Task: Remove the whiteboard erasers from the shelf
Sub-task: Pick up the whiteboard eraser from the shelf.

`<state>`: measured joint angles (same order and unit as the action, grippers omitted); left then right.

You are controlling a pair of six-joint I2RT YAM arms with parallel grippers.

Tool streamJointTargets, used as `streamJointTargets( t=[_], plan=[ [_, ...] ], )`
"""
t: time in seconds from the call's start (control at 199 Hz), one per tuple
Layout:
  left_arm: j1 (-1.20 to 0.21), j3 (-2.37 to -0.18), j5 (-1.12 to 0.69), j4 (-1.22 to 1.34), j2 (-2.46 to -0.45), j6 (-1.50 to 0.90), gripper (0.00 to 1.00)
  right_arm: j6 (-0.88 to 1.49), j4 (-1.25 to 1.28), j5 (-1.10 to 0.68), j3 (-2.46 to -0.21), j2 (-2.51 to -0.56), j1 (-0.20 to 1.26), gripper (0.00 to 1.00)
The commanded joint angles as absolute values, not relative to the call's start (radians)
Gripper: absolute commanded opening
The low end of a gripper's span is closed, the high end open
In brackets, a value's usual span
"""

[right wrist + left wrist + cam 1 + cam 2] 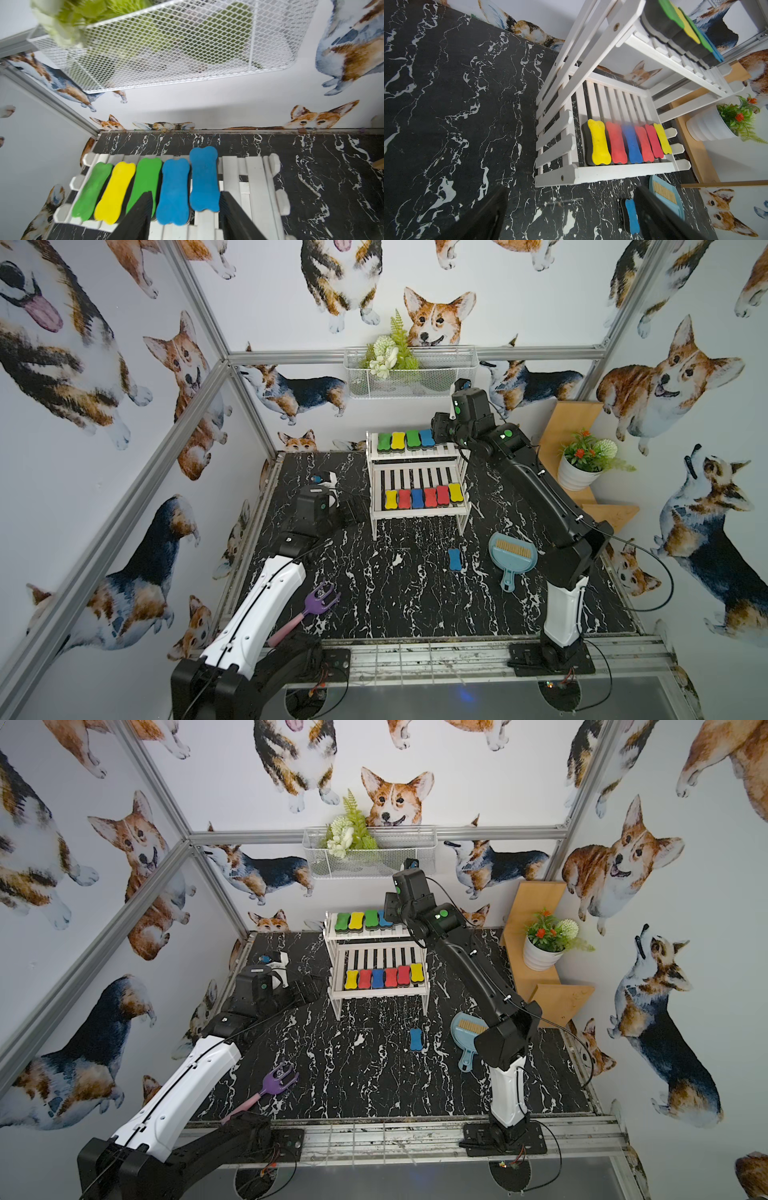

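Observation:
The white two-tier shelf stands at the back of the black marble table. On its top tier lie green, yellow, green and two blue whiteboard erasers. My right gripper hangs over that tier, open, its jaws straddling both blue erasers, with the raised right-hand one close against one finger. In both top views the arm hides the gripper's jaws. The lower tier holds several erasers in a row. One blue eraser lies on the table. My left gripper is open and empty, low, left of the shelf.
A light-blue dustpan with brush lies right of the loose blue eraser. A purple rake lies front left. A white wire basket hangs on the wall above the shelf. A wooden stand with a potted plant is at the right.

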<state>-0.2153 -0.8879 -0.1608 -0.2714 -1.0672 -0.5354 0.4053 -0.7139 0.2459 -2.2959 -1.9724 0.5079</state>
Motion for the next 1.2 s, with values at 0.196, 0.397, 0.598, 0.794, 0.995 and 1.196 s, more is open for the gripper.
streamJointTargets(
  t=[0.196, 0.397, 0.598, 0.794, 0.995, 1.196],
  plan=[
    [-0.215, -0.887, -0.155, -0.254, -1.062, -0.523, 1.0, 0.389, -0.755, 0.194, -2.319, -2.033, 0.466, 0.5],
    [-0.215, -0.882, -0.15, -0.253, -1.06, -0.523, 1.0, 0.408, -0.736, 0.191, -2.322, -2.055, 0.454, 0.48],
    [-0.215, -0.881, -0.14, -0.256, -1.056, -0.521, 1.0, 0.415, -0.745, 0.176, -2.326, -2.085, 0.448, 0.46],
    [-0.215, -0.881, -0.134, -0.255, -1.055, -0.521, 1.0, 0.431, -0.756, 0.189, -2.254, -2.047, 0.449, 0.44],
    [-0.215, -0.881, -0.133, -0.257, -1.057, -0.518, 1.0, 0.447, -0.689, 0.211, -2.076, -1.931, 0.448, 0.42],
    [-0.215, -0.882, -0.138, -0.252, -1.062, -0.521, 1.0, 0.42, -0.674, 0.185, -2.085, -1.911, 0.448, 0.45]
  ],
)
